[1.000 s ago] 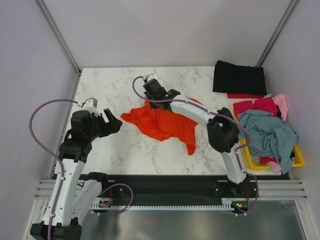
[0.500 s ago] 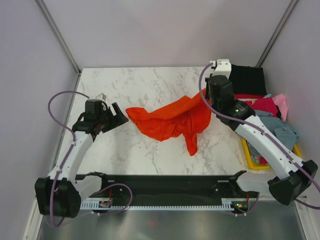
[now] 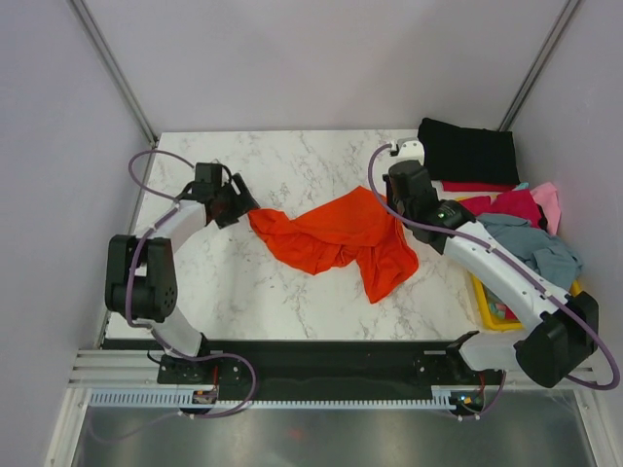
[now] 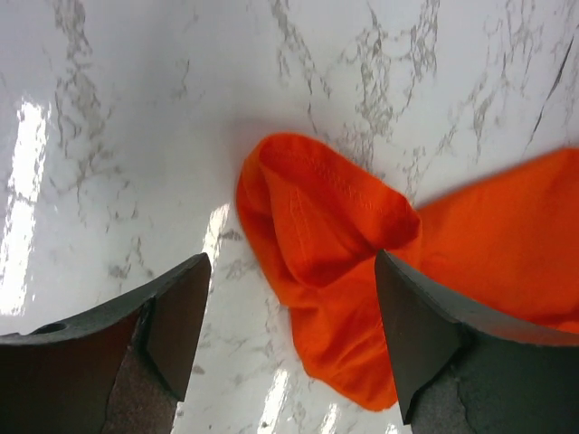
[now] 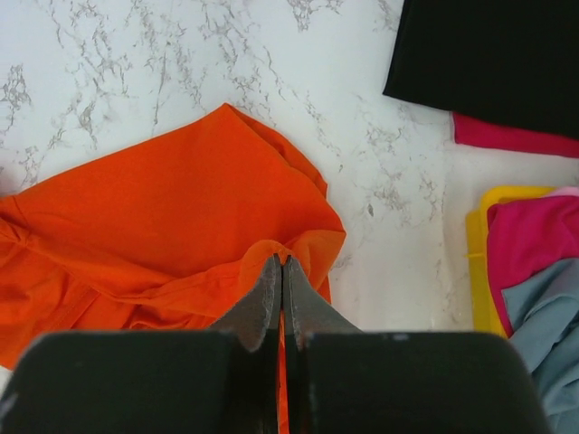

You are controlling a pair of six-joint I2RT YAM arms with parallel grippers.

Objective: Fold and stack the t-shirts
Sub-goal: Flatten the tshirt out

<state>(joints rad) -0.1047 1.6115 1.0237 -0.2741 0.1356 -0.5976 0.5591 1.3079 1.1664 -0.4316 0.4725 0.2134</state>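
A bright orange t-shirt lies crumpled and stretched across the middle of the marble table. My right gripper is shut on the orange t-shirt's right edge, a fold of cloth pinched between its fingertips. My left gripper hangs open at the shirt's left end, one finger on either side of the cloth tip, and grips nothing. A folded black t-shirt lies at the back right on a red one.
A yellow bin at the right edge holds a heap of pink and grey-blue shirts. In the right wrist view the black shirt, the red one and the bin's rim are close on the right.
My right arm swung from the table's middle to the right, pulling the orange shirt's edge with it. My left arm reached forward to the shirt's left end, jaws still open.
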